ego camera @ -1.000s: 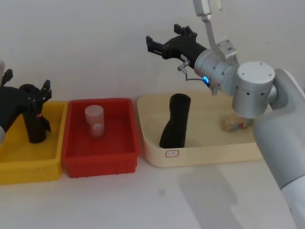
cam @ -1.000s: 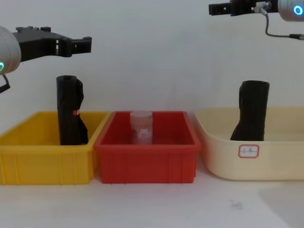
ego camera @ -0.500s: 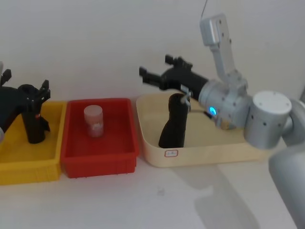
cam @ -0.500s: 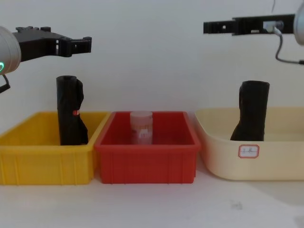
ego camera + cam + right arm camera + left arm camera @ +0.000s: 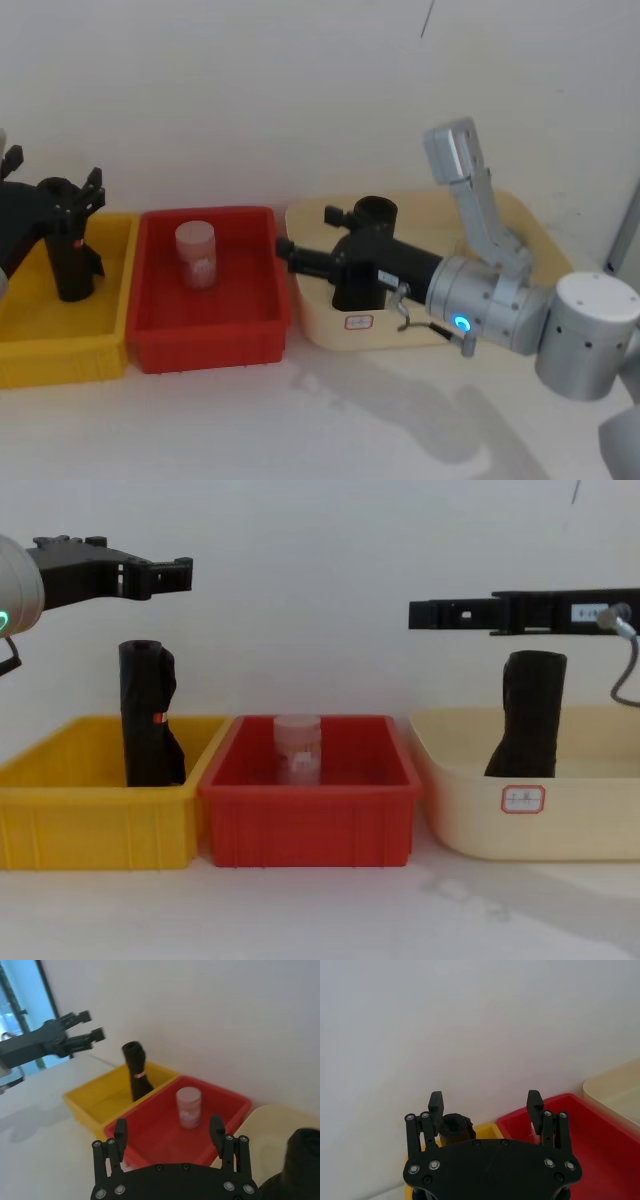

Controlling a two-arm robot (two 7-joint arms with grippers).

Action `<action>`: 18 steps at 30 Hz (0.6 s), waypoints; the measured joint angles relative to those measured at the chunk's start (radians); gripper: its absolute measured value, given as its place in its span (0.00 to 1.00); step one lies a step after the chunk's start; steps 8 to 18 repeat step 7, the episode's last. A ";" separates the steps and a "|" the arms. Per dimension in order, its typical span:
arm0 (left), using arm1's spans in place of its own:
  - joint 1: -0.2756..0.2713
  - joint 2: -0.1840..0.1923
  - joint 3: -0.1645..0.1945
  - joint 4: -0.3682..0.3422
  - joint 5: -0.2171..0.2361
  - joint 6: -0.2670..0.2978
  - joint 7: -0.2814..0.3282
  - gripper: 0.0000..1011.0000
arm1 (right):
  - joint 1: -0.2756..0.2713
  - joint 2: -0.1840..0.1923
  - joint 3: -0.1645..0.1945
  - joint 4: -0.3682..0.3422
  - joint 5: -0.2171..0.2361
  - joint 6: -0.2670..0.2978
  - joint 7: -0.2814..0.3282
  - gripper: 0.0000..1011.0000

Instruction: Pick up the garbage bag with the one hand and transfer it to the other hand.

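The garbage bag (image 5: pixel 364 262), a thick matte black roll shaped like a stubby cylinder, stands leaning in the cream tub (image 5: pixel 520 215), its hollow top facing up. We read this placement as ready for a side grasp: upright, with bare plastic wall all round.

Our right end effector (image 5: pixel 420 613), on the arm with the blue ring, hangs level just above and in front of the roll's top, long black fingers (image 5: pixel 120 1132) spread apart and empty, not touching it. Our left end effector (image 5: pixel 180 574), on the green-ringed arm, is parked above the yellow bin (image 5: pixel 60 810), fingers also apart and empty, near the slimmer roll with the red mark (image 5: pixel 148 715).

A translucent ribbed jar (image 5: pixel 297 748) sits in the glossy red bin (image 5: pixel 310 825) between them. Judging from this, no pick-up has begun.
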 joint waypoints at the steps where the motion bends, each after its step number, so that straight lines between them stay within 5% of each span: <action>1: 0.000 0.000 0.000 0.000 0.000 0.000 0.000 0.99 | -0.013 0.003 0.000 -0.012 0.006 0.005 0.006 0.99; 18: 0.000 0.000 0.000 0.000 0.000 0.000 0.000 0.99 | -0.052 0.015 0.000 -0.046 0.023 0.017 0.023 0.99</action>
